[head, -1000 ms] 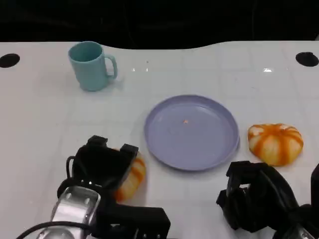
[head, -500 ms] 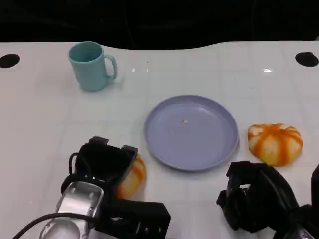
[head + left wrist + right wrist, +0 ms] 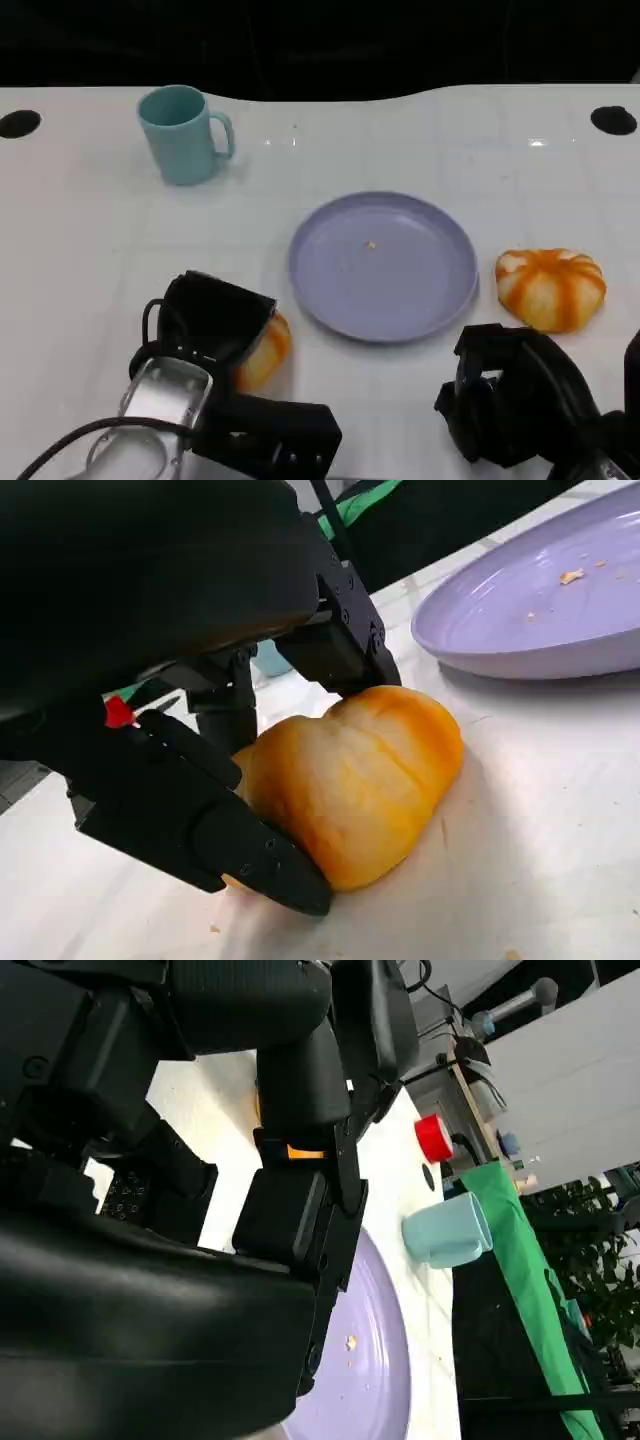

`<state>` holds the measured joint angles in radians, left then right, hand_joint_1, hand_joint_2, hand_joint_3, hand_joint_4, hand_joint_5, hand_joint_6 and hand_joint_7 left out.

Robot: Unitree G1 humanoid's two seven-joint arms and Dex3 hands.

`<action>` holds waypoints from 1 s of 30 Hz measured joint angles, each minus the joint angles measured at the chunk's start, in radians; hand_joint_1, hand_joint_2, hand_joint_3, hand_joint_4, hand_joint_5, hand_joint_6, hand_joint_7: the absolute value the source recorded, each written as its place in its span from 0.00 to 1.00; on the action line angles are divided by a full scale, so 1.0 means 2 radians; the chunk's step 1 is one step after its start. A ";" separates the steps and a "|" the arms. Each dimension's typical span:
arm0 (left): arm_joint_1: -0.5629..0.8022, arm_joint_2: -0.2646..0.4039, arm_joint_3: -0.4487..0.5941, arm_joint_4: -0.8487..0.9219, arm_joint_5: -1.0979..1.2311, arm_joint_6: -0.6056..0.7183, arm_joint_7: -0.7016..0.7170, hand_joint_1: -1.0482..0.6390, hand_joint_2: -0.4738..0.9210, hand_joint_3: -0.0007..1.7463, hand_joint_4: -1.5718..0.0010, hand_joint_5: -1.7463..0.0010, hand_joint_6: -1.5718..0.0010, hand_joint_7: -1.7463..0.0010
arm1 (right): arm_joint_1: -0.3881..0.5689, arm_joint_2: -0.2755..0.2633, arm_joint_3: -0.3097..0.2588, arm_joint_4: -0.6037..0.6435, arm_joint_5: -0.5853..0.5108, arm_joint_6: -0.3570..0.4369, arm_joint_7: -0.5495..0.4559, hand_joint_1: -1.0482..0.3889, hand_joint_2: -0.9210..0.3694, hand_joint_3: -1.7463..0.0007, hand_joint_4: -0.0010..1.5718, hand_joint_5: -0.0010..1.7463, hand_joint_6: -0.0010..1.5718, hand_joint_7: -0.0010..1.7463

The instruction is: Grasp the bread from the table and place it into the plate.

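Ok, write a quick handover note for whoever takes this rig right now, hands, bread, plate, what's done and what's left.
Left robot hand: fingers closing around the near bread, which sits on the table beside the plate, not lifted.
Right robot hand: holds nothing, fingers curled, near the table's front edge.
Second bread: on the table right of the plate.
Plate: crumbs, no bread.
In progress: grasp.
Left: lift, place into plate.

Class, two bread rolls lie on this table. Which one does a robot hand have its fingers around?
The plain golden roll left of the purple plate; the left hand closes around it. The orange-striped roll lies untouched.
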<state>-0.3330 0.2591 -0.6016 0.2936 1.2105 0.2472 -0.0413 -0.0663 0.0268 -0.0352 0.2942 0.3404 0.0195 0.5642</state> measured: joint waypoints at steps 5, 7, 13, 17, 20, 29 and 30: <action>-0.005 0.001 -0.001 0.020 -0.008 -0.008 0.037 0.40 0.96 0.13 0.35 0.14 0.20 0.96 | 0.000 0.000 0.000 0.000 0.000 0.000 0.001 0.00 0.70 0.15 0.93 0.84 1.00 0.57; -0.006 0.001 -0.001 0.027 -0.012 -0.009 0.052 0.40 0.81 0.37 0.34 0.16 0.18 0.98 | 0.000 0.000 0.000 0.000 0.000 0.000 0.001 0.00 0.70 0.15 0.93 0.84 1.00 0.57; -0.009 -0.004 0.007 0.087 -0.046 -0.042 0.160 0.41 0.59 0.72 0.35 0.01 0.29 0.56 | 0.000 0.000 0.000 0.000 0.000 0.000 0.000 0.00 0.70 0.15 0.93 0.84 1.00 0.57; -0.019 -0.009 0.007 0.139 -0.071 -0.071 0.235 0.42 0.51 0.82 0.31 0.00 0.42 0.16 | 0.000 0.000 -0.001 0.000 0.000 0.000 0.000 0.00 0.70 0.14 0.93 0.84 1.00 0.57; -0.022 -0.011 0.004 0.164 -0.076 -0.080 0.276 0.42 0.49 0.86 0.30 0.00 0.46 0.07 | 0.000 0.000 -0.001 0.000 0.000 0.000 0.000 0.00 0.70 0.14 0.93 0.84 1.00 0.57; -0.016 -0.001 -0.005 0.131 -0.072 -0.050 0.264 0.42 0.52 0.83 0.30 0.00 0.44 0.27 | 0.000 0.000 -0.001 0.002 0.002 0.000 0.002 0.00 0.70 0.14 0.93 0.84 1.00 0.56; -0.013 0.002 -0.005 0.121 -0.072 -0.043 0.257 0.42 0.52 0.83 0.29 0.00 0.43 0.27 | 0.000 0.000 -0.001 0.002 0.002 0.000 0.002 0.00 0.70 0.14 0.93 0.84 1.00 0.56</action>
<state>-0.3591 0.2636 -0.6108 0.5352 1.0667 0.1605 0.4724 -0.0673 0.0266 -0.0378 0.2990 0.3441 0.0186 0.5682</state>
